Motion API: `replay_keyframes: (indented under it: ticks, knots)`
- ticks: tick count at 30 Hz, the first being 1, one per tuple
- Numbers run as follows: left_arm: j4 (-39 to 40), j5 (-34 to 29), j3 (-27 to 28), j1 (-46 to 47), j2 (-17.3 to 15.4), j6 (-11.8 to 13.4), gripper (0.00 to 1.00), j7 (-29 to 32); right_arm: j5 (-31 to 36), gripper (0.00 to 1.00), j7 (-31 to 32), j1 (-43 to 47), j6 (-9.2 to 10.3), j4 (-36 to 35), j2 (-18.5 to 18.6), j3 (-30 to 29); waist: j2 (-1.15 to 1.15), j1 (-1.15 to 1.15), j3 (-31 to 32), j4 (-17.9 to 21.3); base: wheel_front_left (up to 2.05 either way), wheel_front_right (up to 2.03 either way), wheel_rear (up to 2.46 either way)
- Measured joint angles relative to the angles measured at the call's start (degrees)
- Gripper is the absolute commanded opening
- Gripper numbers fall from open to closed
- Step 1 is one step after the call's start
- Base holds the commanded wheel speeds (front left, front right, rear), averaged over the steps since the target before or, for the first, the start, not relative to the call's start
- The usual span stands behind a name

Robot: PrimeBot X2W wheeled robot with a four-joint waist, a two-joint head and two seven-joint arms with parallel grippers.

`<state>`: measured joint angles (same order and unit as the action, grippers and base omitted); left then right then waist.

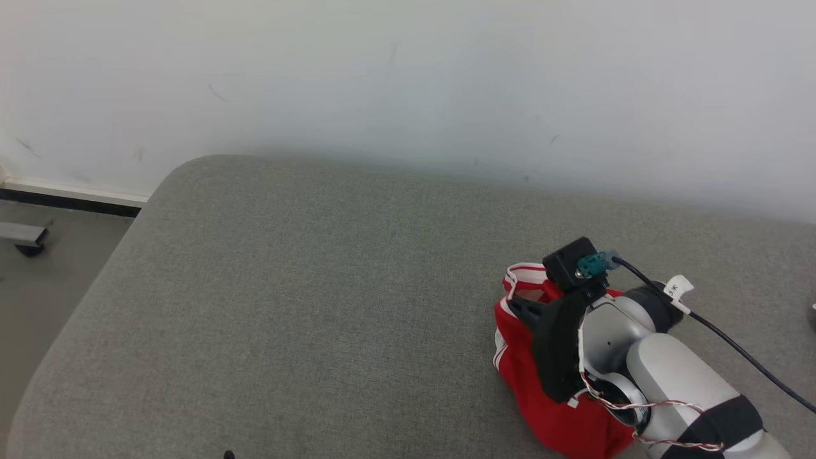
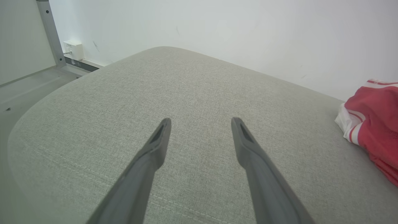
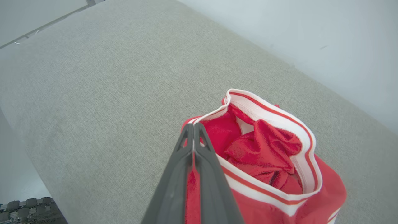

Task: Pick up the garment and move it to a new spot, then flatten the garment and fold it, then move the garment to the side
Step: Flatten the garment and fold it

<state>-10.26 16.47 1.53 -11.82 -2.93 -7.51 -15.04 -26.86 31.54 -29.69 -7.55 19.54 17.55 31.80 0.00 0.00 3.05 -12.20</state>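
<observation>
The red garment (image 1: pixel 517 363), which looks soft, light and floppy, lies bunched by the grey cushion's (image 1: pixel 319 287) near edge toward the right, and its firmer white-striped waistband (image 3: pixel 271 114) seems the best hold, pinched there by the right claw (image 3: pixel 193 126) while the left claw (image 2: pixel 200 119) hangs spread.

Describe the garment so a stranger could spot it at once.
Start at the grey fabric cushion against the white wall. Near its right end lies a crumpled red mesh garment with a white, red-striped band, pinched by the right hand. Its red stands out against grey.
</observation>
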Motion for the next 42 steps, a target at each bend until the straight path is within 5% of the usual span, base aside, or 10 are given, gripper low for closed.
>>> replay_keyframes:
  ticks: [14,22,34,42]
  knots:
    - [0.33,0.43,0.13,0.43,0.0,0.0,1.0,0.0,-6.59,0.0,-14.56,-18.58,0.0,-1.9,-5.88,5.57,0.0,0.0,-0.46,1.25,0.0,0.0,0.0]
    - [0.41,0.59,0.05,0.68,-0.01,0.0,1.0,0.0,-4.71,0.0,-29.65,-27.39,0.0,2.11,-7.1,-1.51,0.0,0.0,-0.62,2.16,0.0,0.0,0.0]
    - [0.44,0.59,-0.44,0.56,0.01,-0.01,1.0,0.0,8.84,0.0,-28.94,-13.44,0.0,16.5,-1.16,-17.33,0.0,0.0,-0.81,4.31,0.0,0.0,0.0]
    - [0.41,0.4,-1.0,0.65,0.01,-0.01,1.0,0.0,18.89,0.0,-27.47,0.14,0.0,18.76,0.27,-32.28,0.0,0.0,-1.14,5.75,0.0,0.0,0.0]
